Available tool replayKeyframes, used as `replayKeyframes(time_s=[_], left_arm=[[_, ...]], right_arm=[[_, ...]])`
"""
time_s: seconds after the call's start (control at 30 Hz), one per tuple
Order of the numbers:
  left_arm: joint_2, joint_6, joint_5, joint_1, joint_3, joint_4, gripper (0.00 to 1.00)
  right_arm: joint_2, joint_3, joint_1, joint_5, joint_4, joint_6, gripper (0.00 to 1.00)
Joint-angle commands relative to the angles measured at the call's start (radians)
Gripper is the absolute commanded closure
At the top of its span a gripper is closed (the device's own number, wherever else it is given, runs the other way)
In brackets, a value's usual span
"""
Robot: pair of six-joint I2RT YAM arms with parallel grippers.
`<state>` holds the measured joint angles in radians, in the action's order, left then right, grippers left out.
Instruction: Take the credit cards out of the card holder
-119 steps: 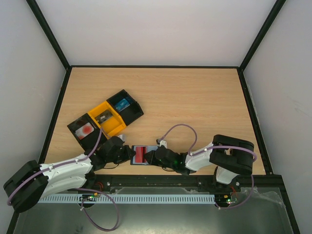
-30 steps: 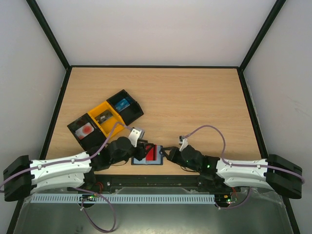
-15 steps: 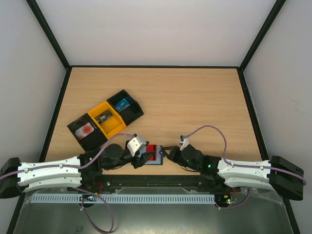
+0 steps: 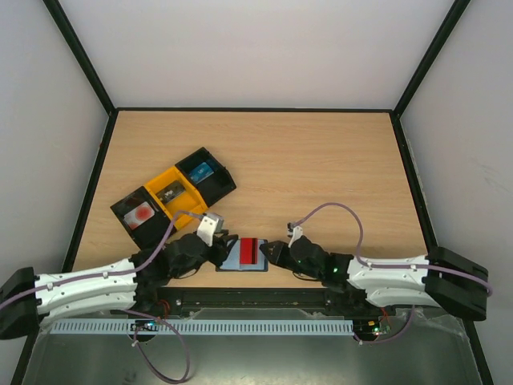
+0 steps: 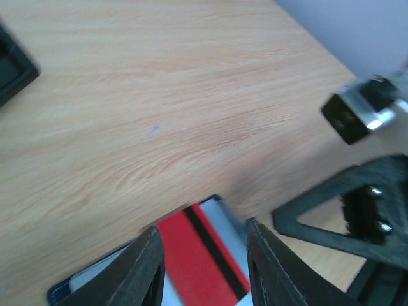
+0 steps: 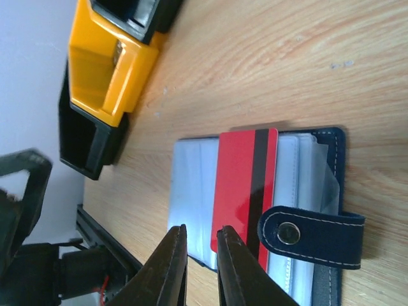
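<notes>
Jaws of our left gripper (image 5: pixel 201 228) stand spread above the red card (image 6: pixel 239 185) on the wallet (image 6: pixel 191 191); our right gripper (image 6: pixel 202 228) is barely parted.

A yellow tray (image 4: pixel 189 210) sits touching between two black trays (image 4: pixel 226 183) on the wooden table (image 4: pixel 321 160).

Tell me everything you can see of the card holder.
The card holder lies open and flat on the wooden table, near its front edge. It looks like dark fabric with pale stitching, with grey-blue clear sleeves inside. Its tab clasp, with a metal snap, lies over one side. A red card with a dark stripe lies across its middle. The left pincer and right pincer are close; contact cannot be told.
</notes>
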<state>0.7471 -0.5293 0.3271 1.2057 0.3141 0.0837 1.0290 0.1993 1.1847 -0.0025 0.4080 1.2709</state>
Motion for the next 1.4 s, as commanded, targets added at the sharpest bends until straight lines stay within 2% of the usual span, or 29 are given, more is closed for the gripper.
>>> replayKeyframes(time_s=[0.0,0.13,0.33,0.8,1.03,1.37], left_arm=[[-0.014,-0.244,-0.196,-0.143,-0.065,0.030,0.63],[0.003,-0.351,-0.338,-0.231,-0.126,0.123,0.67],[0.096,-0.482,-0.421,-0.253,-0.199,0.285,0.71],[0.367,-0.509,-0.536,-0.256,-0.158,0.454,0.84],[0.442,-0.511,-0.561,-0.256,-0.147,0.513,0.84],[0.563,-0.501,-0.557,-0.256,-0.150,0.522,0.86]], right_arm=[[0.103,0.042,-0.004,-0.046,0.097,-0.045,0.85],[0.223,0.068,-0.006,-0.080,0.156,-0.058,0.85],[0.337,0.086,-0.022,-0.095,0.190,-0.062,0.85],[0.351,0.086,-0.026,-0.043,0.141,-0.077,0.84],[0.278,0.107,-0.026,0.008,0.041,-0.109,0.82],[0.326,0.092,-0.026,0.008,0.069,-0.096,0.82]])
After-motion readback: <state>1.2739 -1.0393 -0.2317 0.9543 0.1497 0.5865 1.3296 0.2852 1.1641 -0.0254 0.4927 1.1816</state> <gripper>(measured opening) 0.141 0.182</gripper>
